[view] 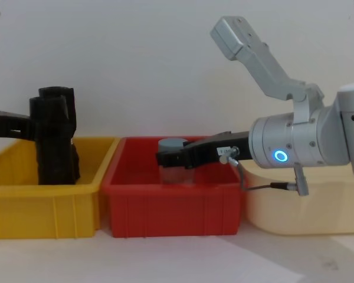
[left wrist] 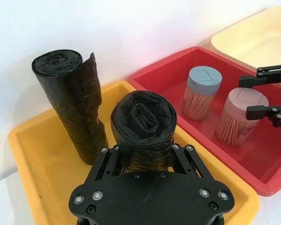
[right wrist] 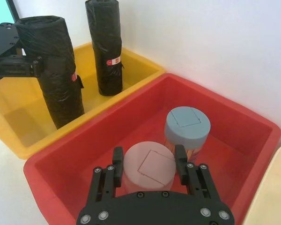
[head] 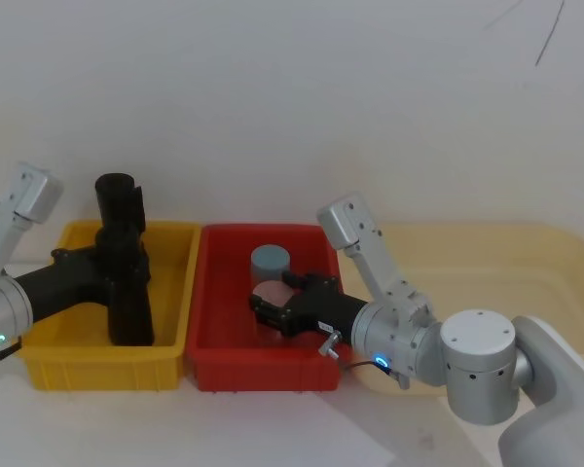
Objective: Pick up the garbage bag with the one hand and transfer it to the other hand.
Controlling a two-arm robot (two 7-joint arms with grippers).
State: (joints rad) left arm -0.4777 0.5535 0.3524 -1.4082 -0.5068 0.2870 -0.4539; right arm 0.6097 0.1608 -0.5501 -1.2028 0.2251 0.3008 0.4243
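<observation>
Two black rolls stand in the one yellow bin point(left wrist: 33, 154). The left gripper point(left wrist: 145, 152) is clamped on the garbage bag point(left wrist: 143, 117), which stands upright near the bin's middle. The second black roll point(left wrist: 70, 103) is by the back edge. The one red bin point(right wrist: 61, 187) holds two jars. The right gripper point(right wrist: 148, 161) sits at the pink-lidded jar point(right wrist: 147, 171), beside the grey-lidded jar point(right wrist: 187, 124); I cannot tell whether it grips.

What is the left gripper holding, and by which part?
Left gripper clasps the garbage bag around its upper half; right gripper straddles the pink-lidded jar.
</observation>
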